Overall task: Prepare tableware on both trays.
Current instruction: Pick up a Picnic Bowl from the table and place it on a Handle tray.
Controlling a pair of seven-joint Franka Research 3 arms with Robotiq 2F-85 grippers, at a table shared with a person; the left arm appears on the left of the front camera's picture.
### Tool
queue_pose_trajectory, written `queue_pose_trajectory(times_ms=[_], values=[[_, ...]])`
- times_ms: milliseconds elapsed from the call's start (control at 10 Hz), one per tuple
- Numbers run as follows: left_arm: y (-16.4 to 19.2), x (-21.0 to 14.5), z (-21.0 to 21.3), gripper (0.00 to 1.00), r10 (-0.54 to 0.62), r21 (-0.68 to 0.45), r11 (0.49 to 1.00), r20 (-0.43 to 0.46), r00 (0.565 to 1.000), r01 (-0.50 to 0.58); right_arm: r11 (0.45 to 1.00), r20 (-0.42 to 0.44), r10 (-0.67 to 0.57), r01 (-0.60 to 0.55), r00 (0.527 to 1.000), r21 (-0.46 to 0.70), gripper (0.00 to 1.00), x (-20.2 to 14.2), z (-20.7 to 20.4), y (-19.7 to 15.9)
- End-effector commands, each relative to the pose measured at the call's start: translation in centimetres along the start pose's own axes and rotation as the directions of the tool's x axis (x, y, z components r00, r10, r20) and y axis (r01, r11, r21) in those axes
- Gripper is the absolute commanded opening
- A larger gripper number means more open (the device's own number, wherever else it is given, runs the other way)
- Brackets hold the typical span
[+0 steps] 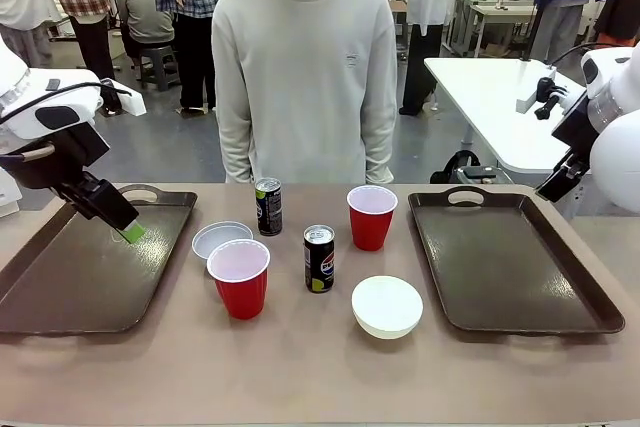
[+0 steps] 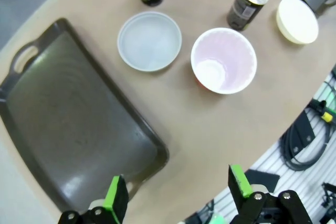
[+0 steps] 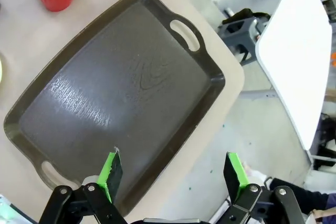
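Brown plastic, both trays bare: the left tray (image 1: 70, 282) and the right tray (image 1: 520, 267) lie at opposite ends of the table (image 1: 300, 372). All 6 pieces of tableware stand on the tabletop between them. Nearest the left tray is a white bowl (image 1: 221, 238), with a red cup (image 1: 239, 282) just beside it on the robot's side. 1 black can (image 1: 268, 206) stands behind the bowl and a 2nd can (image 1: 319, 258) near the middle. A 2nd red cup (image 1: 371, 217) stands toward the right tray, with a 2nd bowl (image 1: 387, 306) in front of it.

Left gripper (image 1: 131, 231): hovering over the left tray, fingers spread wide, nothing between them. Right gripper (image 3: 172, 161): above the outer side of the right tray, likewise spread wide and empty.

Assessment: no item is placed yet. The step in hand looks to be the 1st pick, most likely of the bowl or cup closest to the left tray. Recommended: take the bowl by 1 side of its rim, since it is low and wide. Take the cup with a light squeeze, as its thin walls would probably buckle. The two stand just beside each other, so approach from the open side to avoid nudging the neighbour.

Surface: matte tan, flat, no spills seen. Room: a person (image 1: 305, 87) stands at the far side, close to the table edge; other people and a white table (image 1: 495, 97) are behind
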State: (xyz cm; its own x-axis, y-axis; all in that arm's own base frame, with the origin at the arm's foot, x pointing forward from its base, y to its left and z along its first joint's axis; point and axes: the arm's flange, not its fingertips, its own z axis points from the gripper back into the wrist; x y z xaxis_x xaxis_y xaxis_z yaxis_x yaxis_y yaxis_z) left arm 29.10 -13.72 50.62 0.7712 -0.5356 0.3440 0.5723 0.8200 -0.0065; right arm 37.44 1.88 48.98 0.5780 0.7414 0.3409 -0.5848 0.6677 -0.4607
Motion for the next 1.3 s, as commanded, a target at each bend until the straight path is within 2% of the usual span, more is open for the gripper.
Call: queue_pose_trajectory(times_ms=[0, 100, 200, 300, 500, 600, 700, 800, 900, 1000, 1100, 1200], values=[[0.3, -1.0, 0.7, 1.00, 0.004, -0.008, 1.000, -0.033, 0.999, -0.004, 0.981, -0.048, 0.140, -0.133, 0.989, 0.140, 1.00, -1.9, 0.3, 3.9], [0.0, -2.3, 1.7, 1.00, -0.005, -0.033, 0.999, -0.065, 0.998, 0.003, 0.961, -0.097, 0.158, -0.131, 0.983, 0.242, 1.00, -3.8, 1.4, 6.8], [-0.3, -3.5, 2.7, 1.00, -0.023, -0.033, 0.999, -0.095, 0.995, 0.020, 0.959, -0.178, 0.129, -0.077, 0.976, 0.273, 1.00, -5.4, 2.3, 8.0], [-0.3, -4.6, 3.5, 1.00, -0.031, -0.029, 0.999, -0.119, 0.992, 0.028, 0.958, -0.234, 0.066, 0.004, 0.970, 0.288, 1.00, -7.1, 3.2, 8.2], [-0.2, -6.1, 4.2, 1.00, -0.030, -0.054, 0.998, -0.152, 0.988, 0.023, 0.959, -0.333, 0.039, 0.058, 0.942, 0.277, 1.00, -10.6, 4.0, 7.9], [-0.3, -6.5, 4.2, 1.00, -0.024, -0.045, 0.999, -0.175, 0.984, 0.016, 0.978, -0.340, 0.045, 0.028, 0.939, 0.206, 1.00, -11.4, 4.6, 7.7], [-0.8, -4.9, 3.8, 1.00, -0.023, -0.050, 0.999, -0.137, 0.990, 0.016, 0.929, -0.330, 0.079, -0.190, 0.941, -0.318, 1.00, -11.0, 3.7, 5.8], [-0.8, -4.9, 3.8, 1.00, -0.023, -0.050, 0.999, -0.137, 0.990, 0.016, 0.960, -0.333, 0.061, 0.036, 0.941, 0.277, 1.00, -6.3, 5.4, 3.9], [-0.8, -5.8, 4.3, 1.00, -0.022, -0.054, 0.998, -0.154, 0.988, 0.014, 0.990, -0.335, 0.089, -0.047, 0.938, 0.130, 1.00, -6.5, 7.1, 2.1], [2.0, -6.2, 4.5, 1.00, 0.067, -0.182, 0.981, -0.017, 0.998, -0.069, 0.948, -0.229, 0.019, 0.056, 0.973, 0.314, 1.00, -7.3, 7.0, 0.5], [5.0, -7.1, 4.6, 1.00, 0.144, -0.313, 0.942, 0.062, 0.988, -0.118, 0.870, -0.187, -0.089, 0.168, 0.978, 0.464, 1.00, -8.4, 7.3, -0.9], [8.0, -9.1, 5.1, 1.00, 0.254, -0.453, 0.873, 0.112, 0.961, -0.178, 0.768, -0.177, -0.226, 0.287, 0.958, 0.573, 1.00, -10.1, 7.7, -2.9]])
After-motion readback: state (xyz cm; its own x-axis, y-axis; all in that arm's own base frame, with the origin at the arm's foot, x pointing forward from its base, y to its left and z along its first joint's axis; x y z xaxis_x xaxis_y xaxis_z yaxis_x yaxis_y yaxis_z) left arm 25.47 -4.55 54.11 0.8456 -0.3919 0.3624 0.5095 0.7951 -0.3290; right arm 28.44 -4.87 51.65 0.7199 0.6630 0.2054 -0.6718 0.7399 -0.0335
